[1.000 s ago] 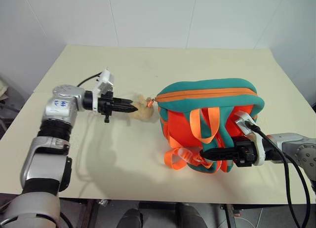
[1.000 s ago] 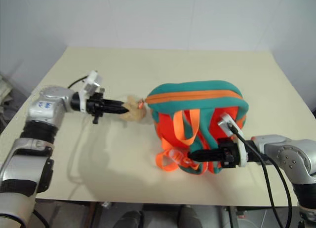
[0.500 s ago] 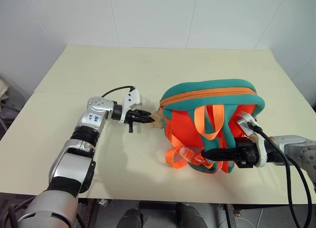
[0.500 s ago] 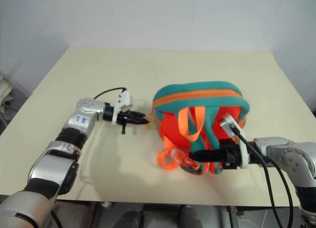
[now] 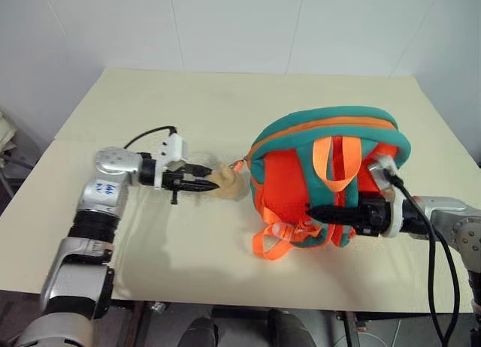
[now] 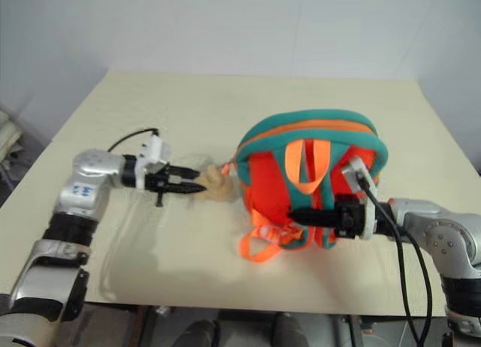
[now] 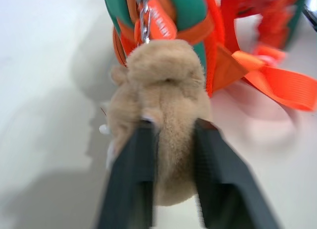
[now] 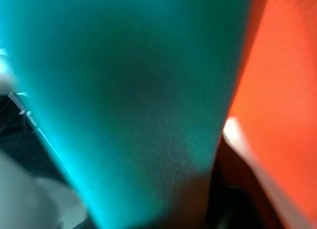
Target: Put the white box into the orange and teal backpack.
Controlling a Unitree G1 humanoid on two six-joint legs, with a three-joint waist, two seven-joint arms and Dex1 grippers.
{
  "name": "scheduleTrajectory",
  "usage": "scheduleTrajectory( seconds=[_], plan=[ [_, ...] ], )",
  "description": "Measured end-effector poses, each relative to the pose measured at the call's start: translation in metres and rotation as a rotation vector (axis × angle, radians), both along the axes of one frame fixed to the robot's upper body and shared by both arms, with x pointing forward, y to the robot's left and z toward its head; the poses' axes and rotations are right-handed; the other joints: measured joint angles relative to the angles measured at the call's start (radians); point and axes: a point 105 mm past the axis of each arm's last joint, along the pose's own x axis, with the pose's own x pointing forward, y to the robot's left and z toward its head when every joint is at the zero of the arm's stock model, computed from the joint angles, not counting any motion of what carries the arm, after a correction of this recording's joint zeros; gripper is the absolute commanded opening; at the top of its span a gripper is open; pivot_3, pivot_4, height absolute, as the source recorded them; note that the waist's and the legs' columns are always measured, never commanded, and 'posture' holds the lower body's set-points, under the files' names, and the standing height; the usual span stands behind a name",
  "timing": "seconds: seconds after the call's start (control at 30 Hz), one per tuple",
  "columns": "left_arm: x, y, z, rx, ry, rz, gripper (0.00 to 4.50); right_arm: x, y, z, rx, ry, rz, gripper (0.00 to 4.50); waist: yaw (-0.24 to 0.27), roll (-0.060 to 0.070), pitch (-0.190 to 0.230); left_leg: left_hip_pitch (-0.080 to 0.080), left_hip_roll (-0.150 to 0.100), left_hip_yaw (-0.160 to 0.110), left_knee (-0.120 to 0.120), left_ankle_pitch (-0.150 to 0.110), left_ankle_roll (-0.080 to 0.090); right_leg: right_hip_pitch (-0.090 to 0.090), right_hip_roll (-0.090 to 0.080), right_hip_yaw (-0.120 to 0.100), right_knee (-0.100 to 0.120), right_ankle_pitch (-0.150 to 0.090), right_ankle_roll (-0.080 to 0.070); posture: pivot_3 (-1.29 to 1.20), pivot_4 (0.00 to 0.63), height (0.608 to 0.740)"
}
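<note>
left gripper (image 7: 168, 159) is opening around the teddy bear (image 7: 161, 95) left of the orange and teal backpack (image 5: 331, 174) mid-table; right gripper (image 5: 319, 211) is against its near straps, can't tell its jaws.

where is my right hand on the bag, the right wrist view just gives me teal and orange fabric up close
observer: the right hand is low against the strap side of the orange and teal backpack, which stands on the table. The hand points across toward the robot's left.
operator: ok and what is the left hand on
observer: the left hand is at the backpack's other side, with the plush teddy bear between its two fingers. The bear hangs from a chain by the orange zipper tag.
</note>
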Motion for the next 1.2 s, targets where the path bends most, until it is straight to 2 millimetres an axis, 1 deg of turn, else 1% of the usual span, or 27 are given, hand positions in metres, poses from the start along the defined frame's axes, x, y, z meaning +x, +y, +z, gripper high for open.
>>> scheduleTrajectory(
  seconds=[0.07, 0.13, 0.17, 0.23, 0.3, 0.43, 0.57, 0.7, 0.8, 0.93, 1.1, 1.2],
  plan=[
    [-0.011, 0.007, -0.001, 0.005, 0.013, -0.013, 2.88, 0.002, -0.005, 0.007, -0.001, -0.047, -0.022, 3.57, -0.007, 0.000, 0.000, 0.000, 0.000, 0.000, -0.002, 0.000, 0.000, 0.000, 0.000, 0.000, 0.001, 0.000, 0.000, 0.00, 0.150, 0.740],
    [-0.026, 0.011, -0.007, 0.009, 0.051, -0.032, 3.51, 0.005, -0.011, 0.014, 0.000, -0.106, -0.057, 4.24, -0.012, 0.000, 0.000, 0.000, 0.000, 0.000, -0.003, 0.000, 0.000, -0.001, -0.001, 0.000, 0.000, 0.000, 0.000, 0.00, 0.150, 0.740],
    [-0.031, 0.011, -0.009, 0.004, 0.074, -0.039, 3.78, 0.006, -0.015, 0.019, 0.000, -0.137, -0.077, 4.49, -0.011, 0.000, 0.000, -0.001, 0.000, 0.001, -0.003, 0.000, 0.000, -0.001, -0.001, 0.000, 0.000, 0.000, 0.000, 0.00, 0.150, 0.740],
    [-0.041, 0.009, -0.012, -0.003, 0.099, -0.056, 4.44, 0.006, -0.023, 0.025, -0.011, -0.190, -0.116, 4.50, -0.011, 0.000, 0.000, -0.001, 0.000, 0.001, -0.003, 0.000, 0.000, -0.001, 0.000, 0.000, -0.001, 0.000, 0.000, 0.00, 0.150, 0.740],
    [-0.047, 0.007, -0.012, -0.028, 0.105, -0.068, 4.49, 0.004, -0.031, 0.026, -0.028, -0.220, -0.146, 4.50, -0.005, 0.000, 0.000, -0.001, 0.000, 0.000, -0.003, 0.000, 0.000, -0.001, -0.001, -0.001, -0.001, 0.000, 0.000, 0.00, 0.150, 0.740],
    [-0.051, 0.012, -0.012, -0.064, 0.117, -0.037, 4.49, -0.008, -0.047, 0.012, -0.080, -0.186, -0.187, 4.50, -0.003, 0.000, 0.000, 0.000, 0.000, 0.001, -0.002, 0.000, 0.000, 0.000, -0.001, 0.000, -0.003, 0.000, 0.000, 0.00, 0.150, 0.740],
    [-0.057, 0.017, -0.031, -0.075, 0.171, -0.004, 4.49, -0.019, -0.062, -0.003, -0.161, -0.193, -0.217, 4.50, -0.010, 0.000, 0.000, 0.002, 0.000, 0.001, -0.002, 0.000, 0.000, 0.001, 0.000, 0.000, -0.002, 0.000, -0.001, 0.00, 0.150, 0.740],
    [-0.061, 0.020, -0.042, -0.077, 0.180, 0.009, 4.49, -0.029, -0.072, -0.019, -0.259, -0.223, -0.209, 4.50, -0.011, 0.000, 0.000, 0.003, 0.001, 0.001, -0.002, 0.000, 0.000, 0.002, 0.000, 0.000, -0.002, 0.000, -0.001, 0.00, 0.150, 0.740],
    [-0.061, 0.022, -0.043, -0.085, 0.162, 0.025, 4.49, -0.028, -0.080, -0.021, -0.315, -0.303, -0.213, 4.50, -0.012, 0.000, 0.000, 0.005, 0.000, 0.002, -0.002, 0.000, 0.000, 0.004, 0.000, 0.000, -0.002, 0.000, -0.001, 0.00, 0.150, 0.740],
    [-0.063, 0.029, -0.045, -0.103, 0.128, 0.060, 4.49, -0.027, -0.089, -0.022, -0.360, -0.365, -0.204, 4.50, -0.011, 0.000, 0.000, 0.005, 0.001, 0.002, -0.002, 0.000, 0.000, 0.004, 0.000, 0.000, -0.002, 0.000, -0.001, 0.00, 0.150, 0.740],
    [-0.064, 0.031, -0.043, -0.155, 0.054, 0.089, 4.49, -0.028, -0.096, -0.030, -0.420, -0.415, -0.156, 4.50, -0.011, 0.000, 0.000, 0.004, 0.000, 0.002, -0.002, 0.000, 0.000, 0.004, -0.001, 0.000, -0.003, 0.000, -0.001, 0.00, 0.150, 0.740],
    [-0.069, 0.032, -0.041, -0.165, 0.033, 0.098, 4.49, -0.023, -0.100, -0.033, -0.422, -0.431, -0.147, 4.50, -0.011, 0.000, 0.000, 0.005, 0.000, 0.002, -0.002, 0.000, 0.000, 0.004, -0.001, 0.000, -0.003, 0.000, -0.001, 0.00, 0.150, 0.740]
  ],
)
